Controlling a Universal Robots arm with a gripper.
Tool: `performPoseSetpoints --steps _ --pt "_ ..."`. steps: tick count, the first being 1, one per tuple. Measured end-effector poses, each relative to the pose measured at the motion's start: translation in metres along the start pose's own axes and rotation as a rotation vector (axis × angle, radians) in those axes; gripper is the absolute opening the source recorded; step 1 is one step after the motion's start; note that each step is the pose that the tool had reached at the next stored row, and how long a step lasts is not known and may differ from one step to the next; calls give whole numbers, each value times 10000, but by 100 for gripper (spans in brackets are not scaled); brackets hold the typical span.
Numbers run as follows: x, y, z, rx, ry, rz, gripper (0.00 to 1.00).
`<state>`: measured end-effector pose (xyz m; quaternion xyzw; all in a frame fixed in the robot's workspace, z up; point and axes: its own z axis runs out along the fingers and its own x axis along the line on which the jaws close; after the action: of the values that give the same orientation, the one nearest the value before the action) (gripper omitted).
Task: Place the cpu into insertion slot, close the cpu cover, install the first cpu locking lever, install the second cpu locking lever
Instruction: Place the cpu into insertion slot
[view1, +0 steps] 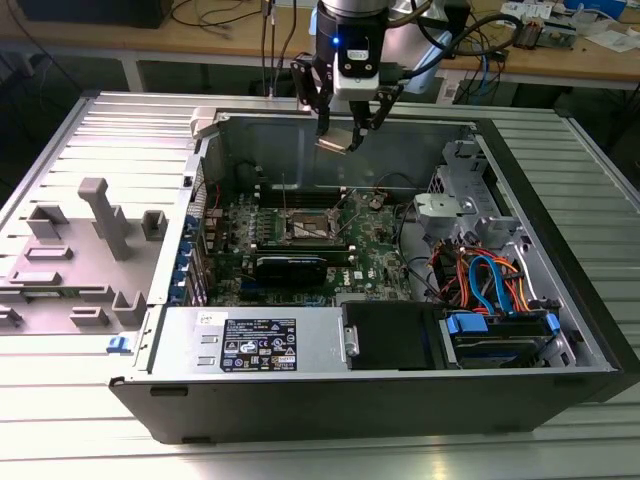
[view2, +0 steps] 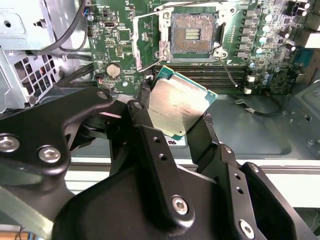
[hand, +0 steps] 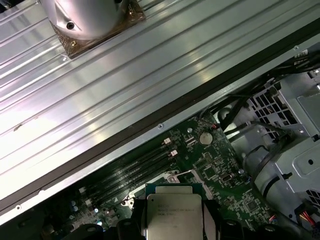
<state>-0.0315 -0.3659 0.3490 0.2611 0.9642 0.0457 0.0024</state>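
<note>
The gripper (view1: 345, 127) hangs in the upper centre of the exterior view, above the back wall of the open computer case (view1: 560, 300), and it is clamped on the cpu (view1: 334, 141). In the second wrist view the two black fingers (view2: 144, 117) pinch the chip (view2: 180, 106) by opposite edges, and it sits tilted between them. That looks like the right place to hold it: a thin, stiff, light plate with a slick metal top, and an underside of contacts that I'd judge easy to damage, so edges only and no squeezing hard. The chip is a dull silver-grey square, a little smudged, with a narrow green border around the lid. Well below it in the exterior view, at the middle of the green motherboard (view1: 375, 250), the insertion slot (view2: 192, 35) lies bare, tan-gold inside a dark rim. The cpu cover (view2: 135, 44) stands swung open just beside it.
</note>
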Motion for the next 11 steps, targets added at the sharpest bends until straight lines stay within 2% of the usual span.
performPoseSetpoints --steps 11 --pt "0 0 0 -4 -20 233 54"
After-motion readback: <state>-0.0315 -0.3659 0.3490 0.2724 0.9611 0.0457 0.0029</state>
